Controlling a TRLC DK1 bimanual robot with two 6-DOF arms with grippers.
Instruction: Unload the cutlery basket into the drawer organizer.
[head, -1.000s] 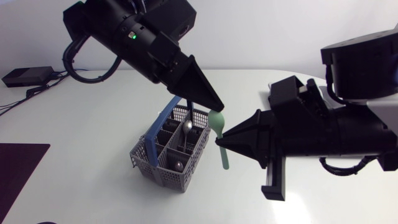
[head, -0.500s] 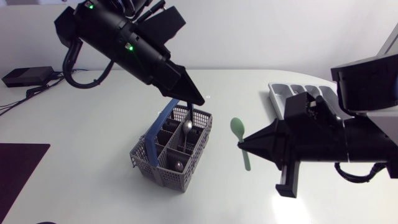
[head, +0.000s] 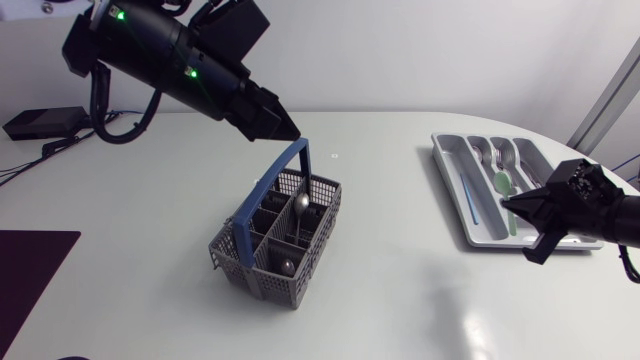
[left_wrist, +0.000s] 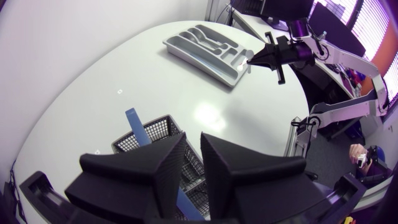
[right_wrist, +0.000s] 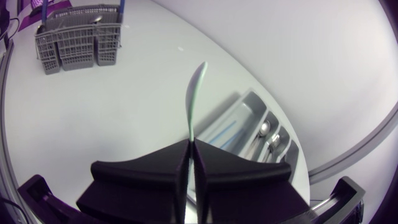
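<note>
Right tool (right_wrist: 189, 143) pinched on green spoon (right_wrist: 195, 93) above organizer (head: 450, 160), left tool (left_wrist: 193, 140) slightly parted, empty, above basket (head: 232, 262) on worktop (head: 140, 210)

1. The head view looked down from above on the whole worktop (head: 400, 300).
2. The left wrist view faced down, near the basket (left_wrist: 158, 127).
3. The right wrist view hung close above the organizer (right_wrist: 249, 115); all three shared both.

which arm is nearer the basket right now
Left. The left arm hangs close above the basket, near its handle. The right arm is far off to the side, over the tray, holding a green spoon.
</note>
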